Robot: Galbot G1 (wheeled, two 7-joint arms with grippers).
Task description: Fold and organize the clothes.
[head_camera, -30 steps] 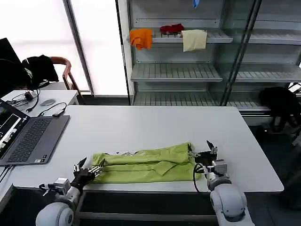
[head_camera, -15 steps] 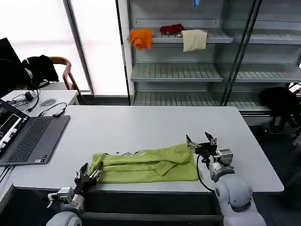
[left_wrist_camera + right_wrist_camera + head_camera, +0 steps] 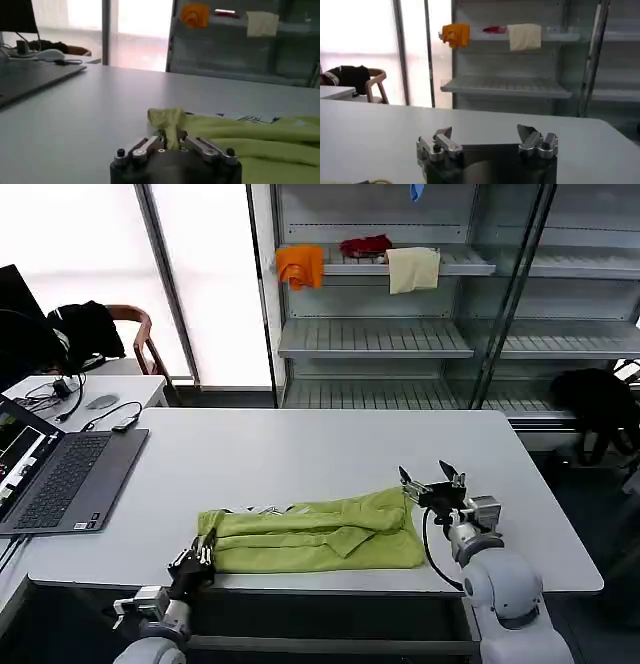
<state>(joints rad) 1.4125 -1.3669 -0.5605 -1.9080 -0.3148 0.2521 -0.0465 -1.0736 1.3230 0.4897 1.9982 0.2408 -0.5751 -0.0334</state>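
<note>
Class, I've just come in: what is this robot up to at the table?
It is folding a lime-green T-shirt lying in a long strip near the white table's front edge. The left gripper pinches the shirt's left end at the table edge. The right gripper hovers with jaws open and empty, just beyond the shirt's right end.

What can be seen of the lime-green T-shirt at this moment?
The lime-green T-shirt lies folded into a long, rumpled band near the front edge of the white table. It looks like soft cotton, and a bit of white-and-dark print peeks out along its far edge. The left gripper pinches its left end, which bunches up between the jaws. The right gripper, jaws open, sits just off its right end.
</note>
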